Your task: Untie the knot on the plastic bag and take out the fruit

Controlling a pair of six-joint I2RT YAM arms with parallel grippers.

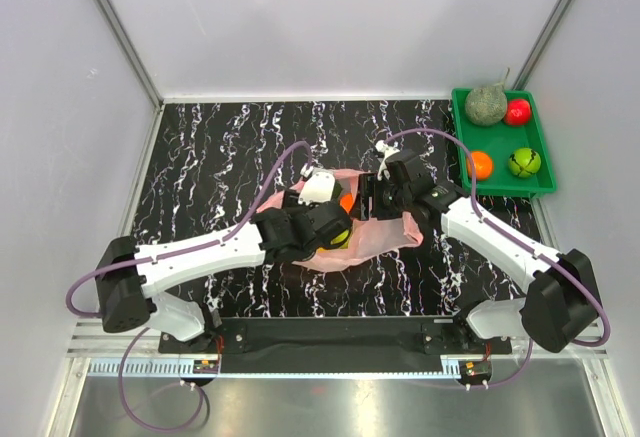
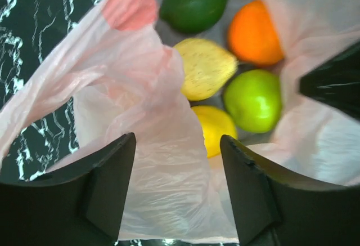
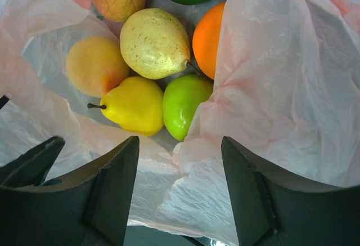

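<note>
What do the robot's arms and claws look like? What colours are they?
The left arm and right arm match: white links joined by chunky black joints, each with a thin purple cable looping alongside. The left claw and right claw each have two broad, flat black fingers with squared tips.

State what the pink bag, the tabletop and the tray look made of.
Plastic bag: thin plastic film, translucent pink, slightly glossy; it crinkles and fruit shows through.
Tabletop: black with white veining, marble-look; whether stone or printed sheet cannot be told.
Tray: likely moulded plastic, uniform bright green, smooth.
</note>
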